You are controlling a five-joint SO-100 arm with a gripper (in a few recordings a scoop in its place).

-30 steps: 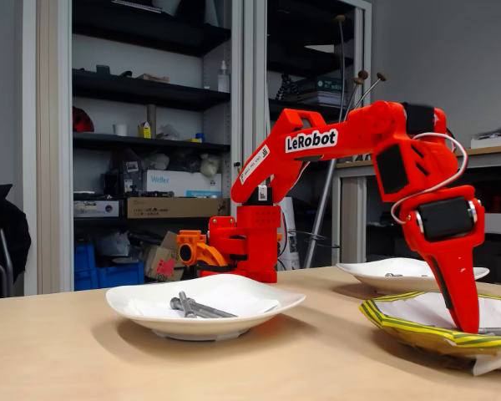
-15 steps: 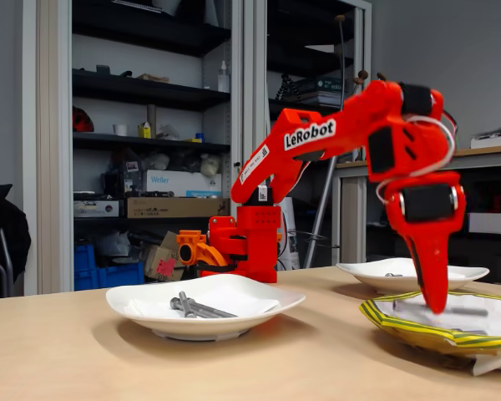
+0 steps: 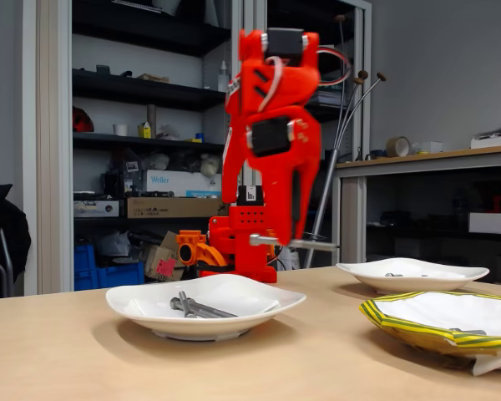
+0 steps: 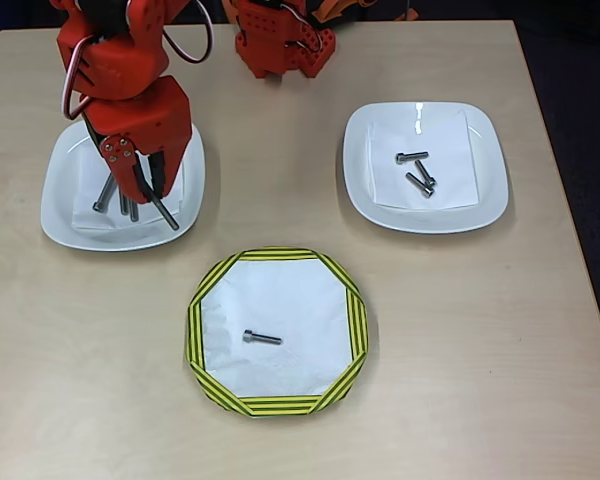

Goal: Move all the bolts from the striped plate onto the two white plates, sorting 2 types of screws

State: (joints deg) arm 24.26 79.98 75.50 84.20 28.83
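Above the left white plate point(image 4: 65, 205) in the overhead view, the red gripper point(image 4: 145, 185) hangs with its jaws clenched on a long bolt point(image 4: 163, 212). That bolt is grey and slim; from above it slants down and to the right over the plate's inner side, and in the fixed view it sticks out level from the gripper point(image 3: 271, 241) with its shaft point(image 3: 305, 244) pointing right, well clear of the plate's surface.

Under the gripper, several long bolts point(image 4: 115, 195) lie bunched together on a white paper liner, partly hidden by the arm; the fixed view shows them as a small grey heap point(image 3: 194, 307) near the plate's middle. The right white plate point(image 4: 485, 195) carries three short bolts point(image 4: 417, 172) close together on its own paper square, all well inside the wavy rim. The striped plate point(image 4: 195, 335), eight-sided with a yellow rim crossed by dark stripes and a white centre, holds one short bolt point(image 4: 262, 338) lying nearly level, a little left of centre and apart from every edge.

All three plates stand apart on the pale wooden table point(image 4: 540, 400), with bare wood between them. The striped plate sits nearest the front edge, between and below the two white ones. The arm's red base point(image 4: 278, 45) stands at the far edge between the white plates, touching neither.
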